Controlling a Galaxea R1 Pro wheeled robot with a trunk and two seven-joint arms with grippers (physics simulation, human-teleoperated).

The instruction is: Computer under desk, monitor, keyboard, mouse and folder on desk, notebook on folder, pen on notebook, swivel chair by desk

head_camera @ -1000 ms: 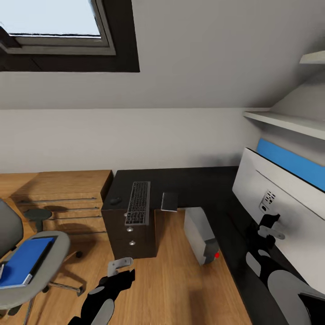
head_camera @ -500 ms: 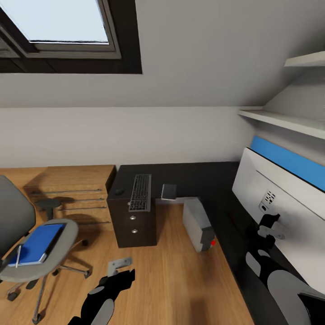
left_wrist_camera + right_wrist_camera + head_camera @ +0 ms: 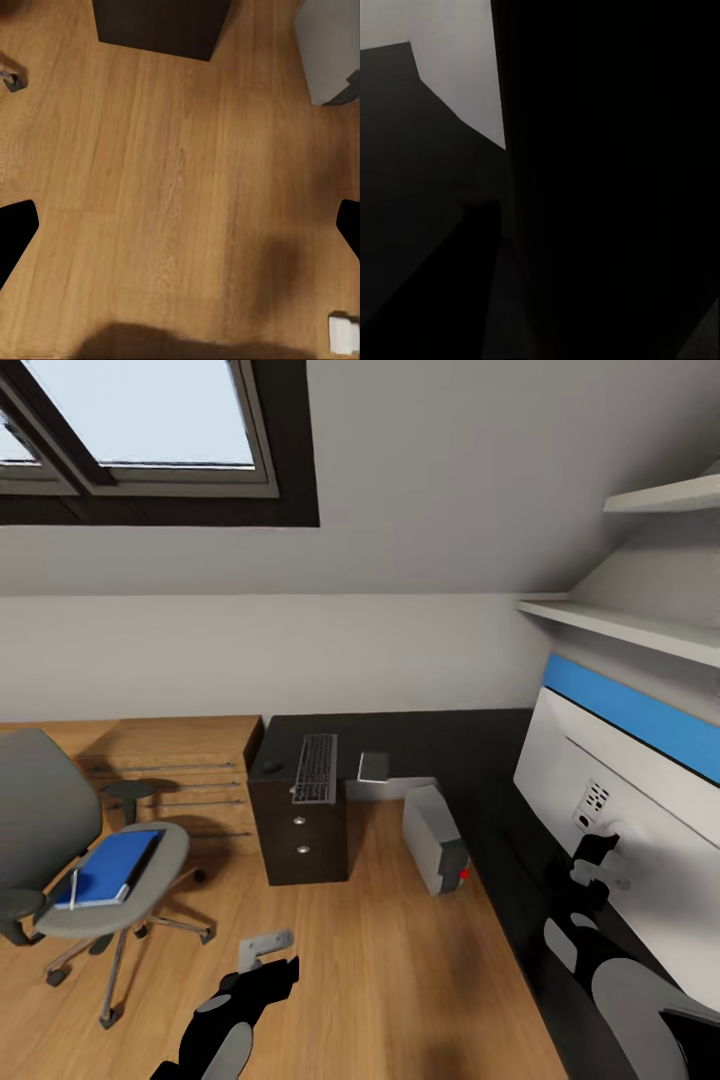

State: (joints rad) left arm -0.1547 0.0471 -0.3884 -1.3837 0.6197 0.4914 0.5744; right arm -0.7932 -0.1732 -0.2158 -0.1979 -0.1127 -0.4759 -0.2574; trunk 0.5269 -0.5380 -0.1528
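Folder (image 3: 108, 867) bright blue, flat on swivel chair (image 3: 60, 840) seat; left jaws apart, right jaws unclear.

Daylit from the skylight (image 3: 130, 420); right wrist view nearly black.

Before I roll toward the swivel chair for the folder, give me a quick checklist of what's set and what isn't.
1. Folder on the swivel chair seat, reachable from above: ok.
2. Pen resting on the folder, may slide off: not ok.
3. Keyboard and mouse on the desk: ok.
4. Computer under the desk: ok.
5. Left pincer empty over bare floor: ok.
6. Right pincer close against the monitor back, open or shut: cannot tell.
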